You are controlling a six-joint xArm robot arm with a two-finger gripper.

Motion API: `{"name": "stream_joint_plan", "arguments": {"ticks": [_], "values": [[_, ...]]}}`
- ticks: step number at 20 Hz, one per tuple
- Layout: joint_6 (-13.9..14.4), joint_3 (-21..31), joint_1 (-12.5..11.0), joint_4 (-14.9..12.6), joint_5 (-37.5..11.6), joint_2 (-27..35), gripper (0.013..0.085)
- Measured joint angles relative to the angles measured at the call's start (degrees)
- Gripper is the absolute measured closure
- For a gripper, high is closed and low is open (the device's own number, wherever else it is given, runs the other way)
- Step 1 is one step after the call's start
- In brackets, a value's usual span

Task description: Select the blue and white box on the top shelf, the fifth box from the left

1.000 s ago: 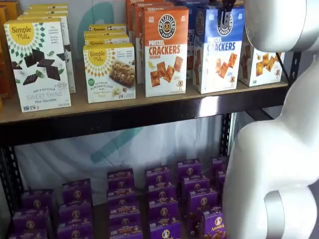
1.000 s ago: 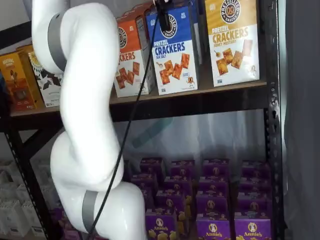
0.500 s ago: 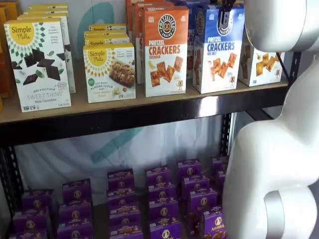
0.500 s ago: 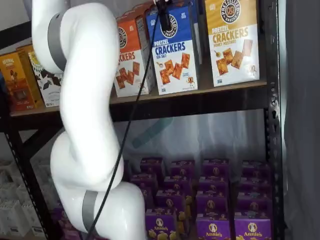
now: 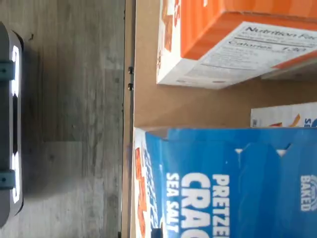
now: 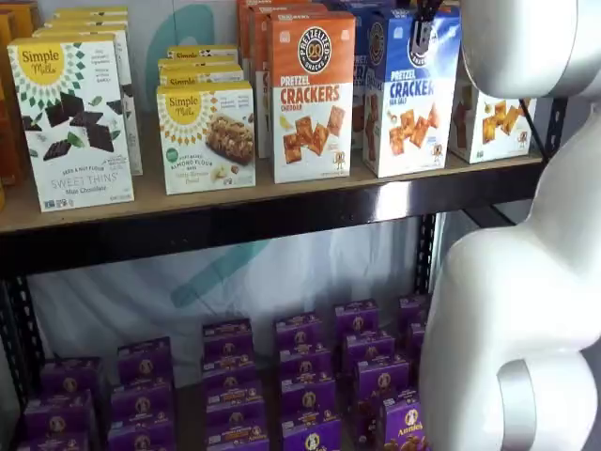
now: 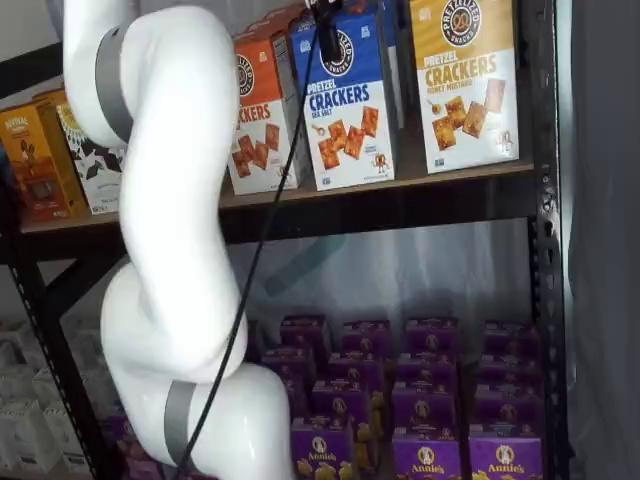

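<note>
The blue and white Pretzel Crackers box [image 7: 348, 105] stood tilted at the top shelf's [image 6: 282, 209] front edge, beside the orange Cheddar box [image 6: 312, 94]. The gripper [image 7: 327, 30] pinched its top, apparently to pull it out.

A mock shop aisle: metal racking, top shelf [image 6: 282, 202] lined with cracker boxes [image 6: 312, 94], purple snack boxes [image 6: 300, 362] ranked below at six o'clock.

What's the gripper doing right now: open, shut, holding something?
Gripper: shut on the blue and white box, jaws gripping its top edge, as both shelf views show; the box tilts forward on the top shelf.
</note>
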Motion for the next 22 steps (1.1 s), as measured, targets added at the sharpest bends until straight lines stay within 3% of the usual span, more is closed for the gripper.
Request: {"name": "stream_joint_plan", "arguments": {"ticks": [8, 16, 22], "values": [[-0.4, -1.7, -1.1, 1.5, 3.1, -0.4, 0.041], [-1.5, 3.5, -2.4, 2.2, 2.4, -6.6, 0.041], [-0.7, 9.5, -1.8, 2.7, 2.6, -13.4, 0.041]]}}
